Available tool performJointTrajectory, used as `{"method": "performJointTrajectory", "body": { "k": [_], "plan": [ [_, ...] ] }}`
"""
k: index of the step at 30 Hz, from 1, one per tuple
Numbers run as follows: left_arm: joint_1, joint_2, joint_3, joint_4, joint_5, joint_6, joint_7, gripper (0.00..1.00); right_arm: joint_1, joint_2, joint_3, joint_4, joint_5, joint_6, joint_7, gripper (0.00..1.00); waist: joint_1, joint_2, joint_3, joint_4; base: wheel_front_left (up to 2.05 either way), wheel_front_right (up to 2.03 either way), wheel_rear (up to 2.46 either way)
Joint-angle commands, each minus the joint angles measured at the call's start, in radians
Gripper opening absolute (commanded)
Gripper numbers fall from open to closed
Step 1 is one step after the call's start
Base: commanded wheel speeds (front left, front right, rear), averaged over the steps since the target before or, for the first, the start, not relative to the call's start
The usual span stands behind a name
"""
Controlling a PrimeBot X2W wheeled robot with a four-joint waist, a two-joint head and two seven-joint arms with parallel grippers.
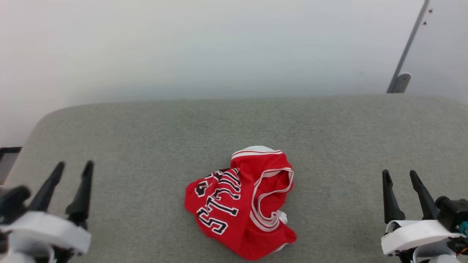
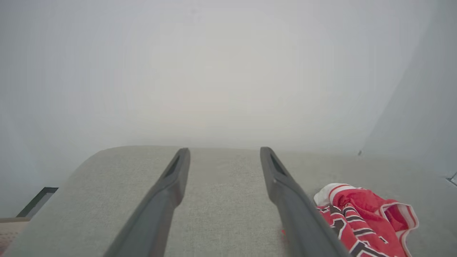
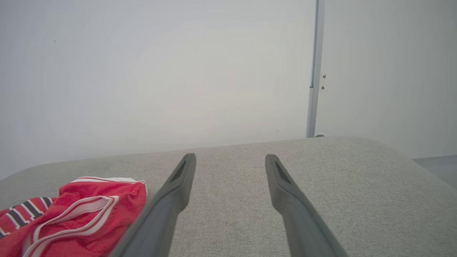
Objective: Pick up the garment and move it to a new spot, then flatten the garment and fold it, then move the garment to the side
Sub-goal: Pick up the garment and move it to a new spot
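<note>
The crumpled garment (image 1: 241, 204) lies at lower centre, between and well apart from the left gripper (image 1: 74, 164) at lower left and the right gripper (image 1: 399, 171) at lower right, both with fingers spread and empty.

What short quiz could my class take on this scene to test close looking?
1. True or false: the red sleeveless jersey with black lettering lies spread flat on the grey fabric surface.
2. Relative to the dark-fingered left hand and dark-fingered right hand, the jersey lies: A) under the left one; B) between them; C) beyond the right one.
3. How do both hands' fingers stand, and what do they touch?
Key: 1 false, it is crumpled; 2 B; 3 open, touching nothing.
</note>
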Motion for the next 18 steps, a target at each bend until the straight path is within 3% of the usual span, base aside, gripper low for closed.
{"method": "performJointTrajectory", "body": {
  "k": [1,11,18],
  "plan": [
    [0.017,-0.002,0.012,0.000,-0.005,-0.001,-0.007,1.00,0.011,-0.003,-0.003,-0.002,0.004,-0.001,-0.005,1.00,0.0000,0.0000,-0.008,0.012,0.00,0.00,0.00],
    [0.193,-0.097,0.211,0.008,0.084,-0.087,-0.023,1.00,0.044,0.000,-0.020,-0.012,0.007,-0.001,-0.005,1.00,0.0000,0.0000,-0.026,0.044,0.00,0.00,0.00],
    [0.248,-0.156,0.264,0.025,0.142,-0.153,-0.023,1.00,0.064,0.006,-0.023,-0.014,0.006,-0.001,-0.005,1.00,0.0000,0.0000,-0.029,0.054,0.00,0.00,0.00]
  ]
}}
